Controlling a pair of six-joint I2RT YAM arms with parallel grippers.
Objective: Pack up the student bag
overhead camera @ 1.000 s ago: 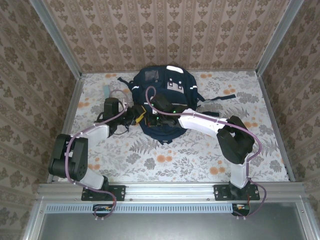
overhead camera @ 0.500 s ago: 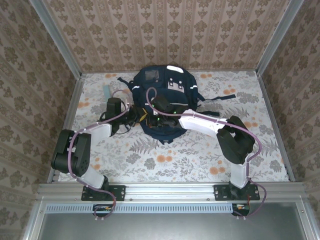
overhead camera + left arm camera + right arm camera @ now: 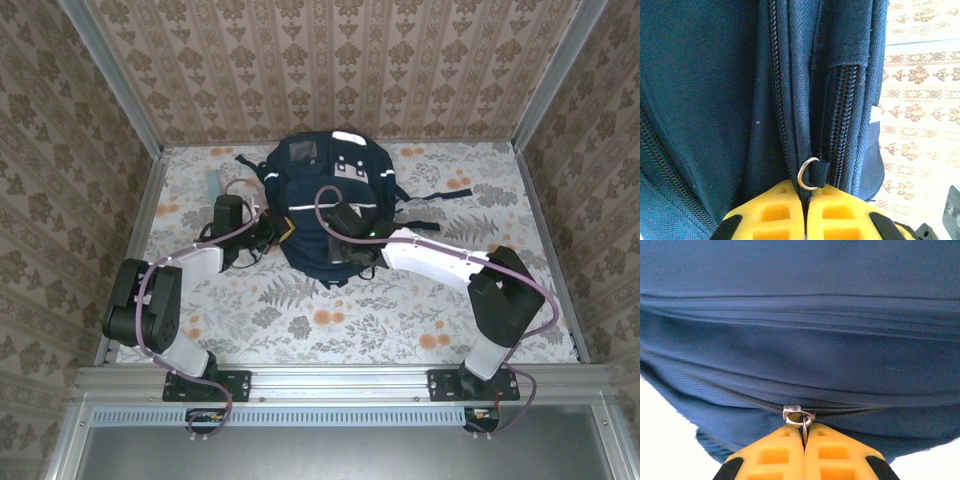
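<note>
1. Lying front-up at the worktop's (image 3: 400,310) far middle, one bag (image 3: 325,185) runs its long axis near to far, white-tabbed end farthest.
2. Left hand (image 3: 806,192) is pinched shut on a ring (image 3: 806,173) at the bag's left side.
3. Right hand (image 3: 803,432) is pinched shut on a zip pull (image 3: 799,415) at its near end.
4. Count: one bag, two hands.

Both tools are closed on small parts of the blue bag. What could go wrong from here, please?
The right tool pinches only the thin zipper pull; it may slip out when pulled. The left tool holds a small metal ring on the student bag; if that grip slips, the bag may slide with the zipper.
</note>
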